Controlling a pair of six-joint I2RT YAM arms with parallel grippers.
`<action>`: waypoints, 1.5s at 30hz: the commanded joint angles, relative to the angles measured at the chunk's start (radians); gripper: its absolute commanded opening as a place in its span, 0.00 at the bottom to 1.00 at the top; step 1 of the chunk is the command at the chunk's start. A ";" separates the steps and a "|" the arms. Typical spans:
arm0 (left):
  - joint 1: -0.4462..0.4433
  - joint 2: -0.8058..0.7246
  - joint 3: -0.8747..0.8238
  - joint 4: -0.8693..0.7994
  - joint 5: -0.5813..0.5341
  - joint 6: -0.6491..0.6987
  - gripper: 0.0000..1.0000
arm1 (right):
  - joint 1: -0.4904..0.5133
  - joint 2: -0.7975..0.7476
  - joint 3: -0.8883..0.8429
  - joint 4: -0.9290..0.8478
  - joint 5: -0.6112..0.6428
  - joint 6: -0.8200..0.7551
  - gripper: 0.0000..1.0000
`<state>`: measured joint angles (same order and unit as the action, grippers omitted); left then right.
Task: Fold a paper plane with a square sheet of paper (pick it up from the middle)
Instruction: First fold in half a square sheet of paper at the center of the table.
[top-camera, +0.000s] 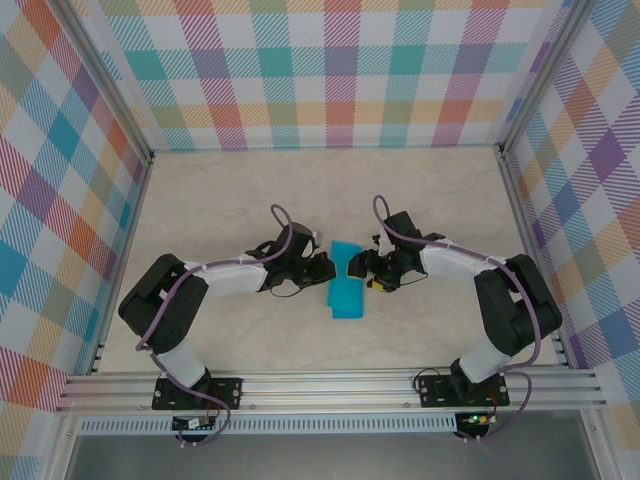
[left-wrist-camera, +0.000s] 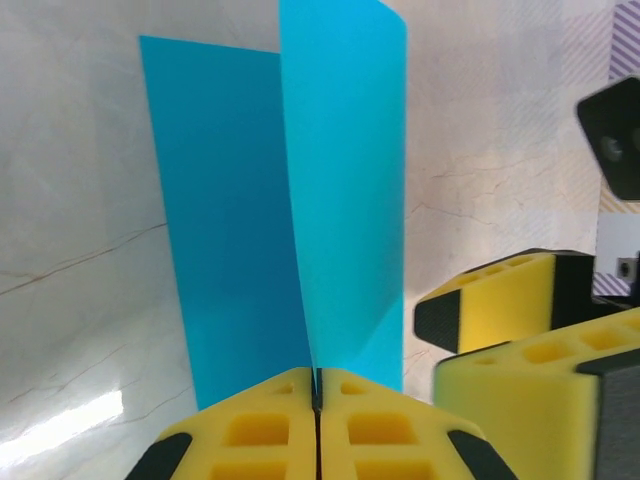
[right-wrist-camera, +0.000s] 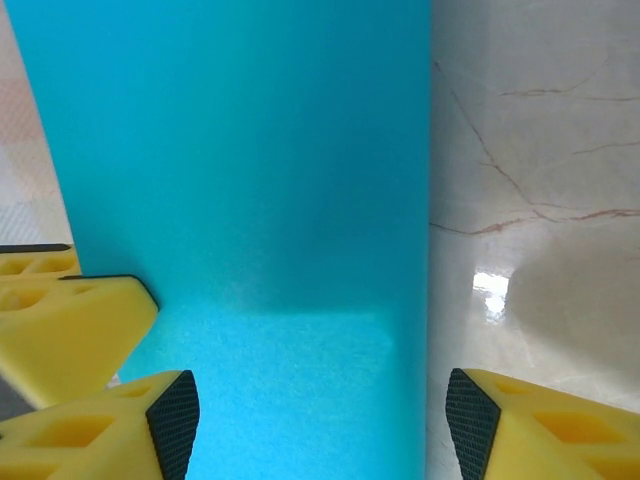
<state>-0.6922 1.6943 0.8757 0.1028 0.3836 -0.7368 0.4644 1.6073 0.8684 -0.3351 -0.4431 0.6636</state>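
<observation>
The teal sheet of paper (top-camera: 347, 290) lies in the middle of the marble-look tabletop (top-camera: 250, 200). From above it shows as a narrow strip, its long axis running from the near side toward the back wall, with the far end leaning slightly left. In the left wrist view the sheet (left-wrist-camera: 240, 220) is bent lengthwise: one half lies flat on the table and the other half stands up from the crease.

The left gripper (top-camera: 325, 268) is at the sheet's left side. Its yellow fingers (left-wrist-camera: 260, 430) are pressed together and pinch the paper at the free edge of the raised half, so it grips the sheet. The right gripper (top-camera: 358, 266) is at the sheet's right side, facing the left one across the strip. Its jaws stand wide apart astride the paper (right-wrist-camera: 250, 200) and hold nothing. One black-tipped finger (right-wrist-camera: 175, 425) overlaps the sheet's edge, while the other sits past the opposite edge over bare table. The two grippers are close together, with the sheet between them.

Beyond the sheet's far end the table is open up to the checked back wall (top-camera: 340, 70). Checked side walls stand well off to the left and right, and a metal rail (top-camera: 330, 385) runs along the near edge.
</observation>
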 joint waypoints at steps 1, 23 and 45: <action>-0.015 0.032 0.034 0.046 0.031 0.003 0.07 | -0.006 0.032 0.040 -0.023 0.002 -0.034 0.70; -0.028 0.058 0.023 0.257 0.129 -0.174 0.09 | -0.136 -0.163 -0.094 0.008 -0.046 0.012 0.82; -0.042 0.047 0.016 0.086 -0.005 -0.105 0.10 | -0.135 0.066 0.003 -0.021 -0.162 -0.156 0.62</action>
<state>-0.7200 1.7458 0.8867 0.2085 0.3931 -0.8631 0.3325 1.6581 0.8417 -0.3389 -0.5671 0.5541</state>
